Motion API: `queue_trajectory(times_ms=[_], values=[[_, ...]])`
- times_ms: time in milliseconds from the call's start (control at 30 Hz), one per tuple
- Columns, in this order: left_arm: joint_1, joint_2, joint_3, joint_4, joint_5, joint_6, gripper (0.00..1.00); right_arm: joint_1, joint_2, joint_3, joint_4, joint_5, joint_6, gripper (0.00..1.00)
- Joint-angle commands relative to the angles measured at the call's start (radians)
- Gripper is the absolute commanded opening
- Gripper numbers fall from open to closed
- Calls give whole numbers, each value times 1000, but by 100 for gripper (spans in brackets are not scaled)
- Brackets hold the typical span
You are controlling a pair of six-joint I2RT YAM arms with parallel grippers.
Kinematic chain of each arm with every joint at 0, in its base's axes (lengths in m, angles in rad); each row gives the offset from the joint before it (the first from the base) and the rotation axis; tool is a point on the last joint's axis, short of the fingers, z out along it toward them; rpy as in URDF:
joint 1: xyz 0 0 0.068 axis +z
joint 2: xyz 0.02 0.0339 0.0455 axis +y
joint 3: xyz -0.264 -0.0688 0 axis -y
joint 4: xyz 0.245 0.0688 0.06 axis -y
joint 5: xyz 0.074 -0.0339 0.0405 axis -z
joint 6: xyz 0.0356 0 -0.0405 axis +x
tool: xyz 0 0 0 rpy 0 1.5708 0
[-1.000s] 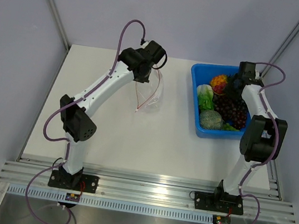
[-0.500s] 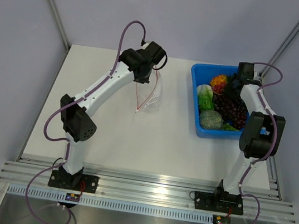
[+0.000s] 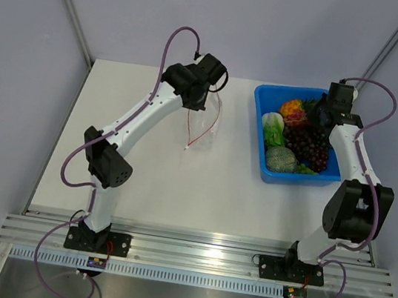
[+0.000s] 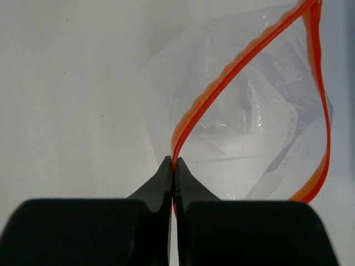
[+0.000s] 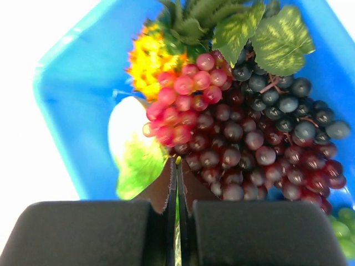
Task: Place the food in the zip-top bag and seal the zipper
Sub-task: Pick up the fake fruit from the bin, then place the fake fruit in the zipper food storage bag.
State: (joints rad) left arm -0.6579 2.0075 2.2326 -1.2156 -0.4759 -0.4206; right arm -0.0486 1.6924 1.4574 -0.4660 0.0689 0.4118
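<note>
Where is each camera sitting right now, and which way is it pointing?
Top external: above and behind the bases, looking down on the table; left arm and right arm show whole.
Left wrist: on the left arm, looking along its left pincer, shut on the zipper of the zip-top bag, toward the table.
Right wrist: on the right arm, looking past the shut right pincer into the blue bin at the grapes.
Shared: top and left wrist both show the bag; top and right wrist, the bin.
</note>
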Motion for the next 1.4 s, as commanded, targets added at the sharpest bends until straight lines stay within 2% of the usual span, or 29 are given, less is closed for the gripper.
queue_trajectory(times_ms=[0, 300, 533, 800, 1367], values=[[-2, -21, 38, 44, 45, -10, 0, -4, -103, -28, 24, -3, -8, 0], [27, -118, -33, 56, 22, 13, 0, -4, -204, -45, 10, -64, 30, 0], [50, -141, 51, 16, -21, 49, 0, -4, -287, -11, -22, -107, 42, 0], [47, -151, 90, 8, -141, 94, 0, -4, -368, 57, -71, -122, 41, 0], [-6, 22, 96, 125, 244, 14, 0, -2, -458, 109, -135, -221, 78, 0]])
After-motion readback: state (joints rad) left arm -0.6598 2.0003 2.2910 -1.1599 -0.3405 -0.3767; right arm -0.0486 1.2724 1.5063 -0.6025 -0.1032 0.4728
